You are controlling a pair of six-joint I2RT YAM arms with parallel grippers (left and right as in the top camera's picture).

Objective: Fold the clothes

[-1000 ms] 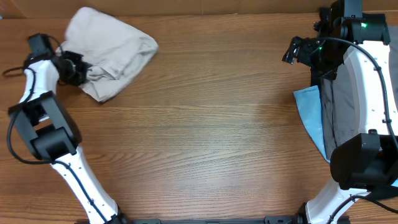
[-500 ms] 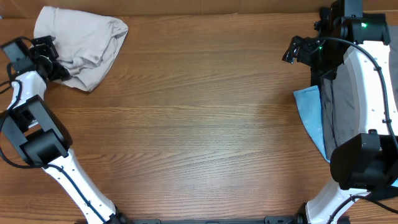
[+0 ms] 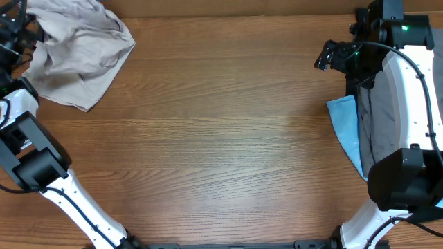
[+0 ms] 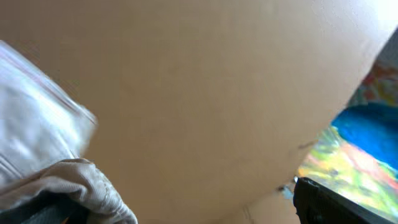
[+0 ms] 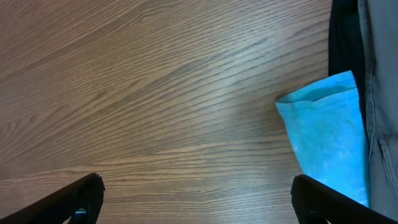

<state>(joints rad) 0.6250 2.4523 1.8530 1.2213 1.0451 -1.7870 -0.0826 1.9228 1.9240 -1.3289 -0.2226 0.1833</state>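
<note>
A crumpled beige garment lies at the table's far left corner. My left gripper is at its left edge, by the table's corner. In the left wrist view that gripper is open wide, with a fold of the beige garment draped over its left finger and nothing pinched between the jaws. My right gripper hovers open at the far right, above bare wood. A blue cloth and a grey cloth lie under the right arm.
A brown cardboard wall fills the left wrist view, close behind the table's far left corner. The blue cloth and grey cloth sit near the right edge. Bare wooden tabletop spans the middle.
My left gripper has opened and swung left and back to the corner. The beige garment came with it and now lies more spread out. The right arm has not moved.
</note>
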